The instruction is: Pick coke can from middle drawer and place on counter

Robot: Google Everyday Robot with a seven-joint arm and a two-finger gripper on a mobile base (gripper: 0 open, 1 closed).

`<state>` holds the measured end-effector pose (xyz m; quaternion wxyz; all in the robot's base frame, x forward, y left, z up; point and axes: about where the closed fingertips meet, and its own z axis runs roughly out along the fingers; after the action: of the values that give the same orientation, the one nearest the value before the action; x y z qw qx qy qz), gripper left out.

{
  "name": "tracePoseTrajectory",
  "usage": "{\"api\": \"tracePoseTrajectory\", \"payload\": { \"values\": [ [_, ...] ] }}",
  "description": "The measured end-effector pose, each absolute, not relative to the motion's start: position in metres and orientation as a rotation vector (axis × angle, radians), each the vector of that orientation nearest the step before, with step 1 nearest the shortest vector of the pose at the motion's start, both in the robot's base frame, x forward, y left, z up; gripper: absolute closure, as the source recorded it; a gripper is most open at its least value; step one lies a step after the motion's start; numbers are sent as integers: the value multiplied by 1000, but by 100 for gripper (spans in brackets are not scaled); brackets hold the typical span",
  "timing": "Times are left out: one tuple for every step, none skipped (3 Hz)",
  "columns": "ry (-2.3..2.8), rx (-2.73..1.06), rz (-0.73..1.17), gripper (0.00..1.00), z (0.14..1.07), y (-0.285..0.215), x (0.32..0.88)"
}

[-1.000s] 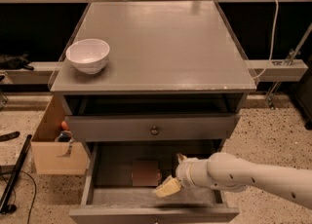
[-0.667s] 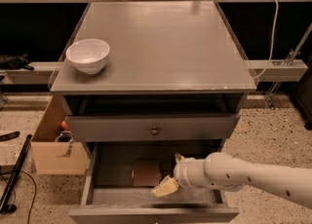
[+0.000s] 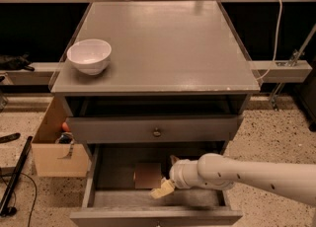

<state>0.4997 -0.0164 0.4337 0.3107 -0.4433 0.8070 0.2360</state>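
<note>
The middle drawer (image 3: 153, 217) is pulled out at the bottom of the cabinet, below a shut drawer with a round knob (image 3: 156, 132). On its dark floor lies a small dull red coke can (image 3: 147, 174), in shadow, with no lettering showing. My gripper (image 3: 162, 190) reaches into the drawer from the right on a white arm (image 3: 247, 174). It sits low, just to the right of and in front of the can, touching or nearly touching it. The grey counter (image 3: 163, 43) is the cabinet top above.
A white bowl (image 3: 89, 56) stands on the counter's front left corner. A cardboard box (image 3: 54, 147) sits on the floor left of the cabinet, with a dark pole (image 3: 15, 176) lying beside it. A rail and a white cable (image 3: 276, 28) are at the right.
My gripper and arm have shifted slightly left, closer to the can. The can, the drawer and the bowl have not moved.
</note>
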Motion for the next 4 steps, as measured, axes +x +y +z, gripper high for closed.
{"api": "tracePoseTrajectory", "payload": {
  "values": [
    [2115,-1202,597,0,411,-9,507],
    [2110,-1216,576,0,392,-4,513],
    [2102,-1228,567,0,378,5,520],
    [2093,-1235,566,0,369,13,524]
  ]
}}
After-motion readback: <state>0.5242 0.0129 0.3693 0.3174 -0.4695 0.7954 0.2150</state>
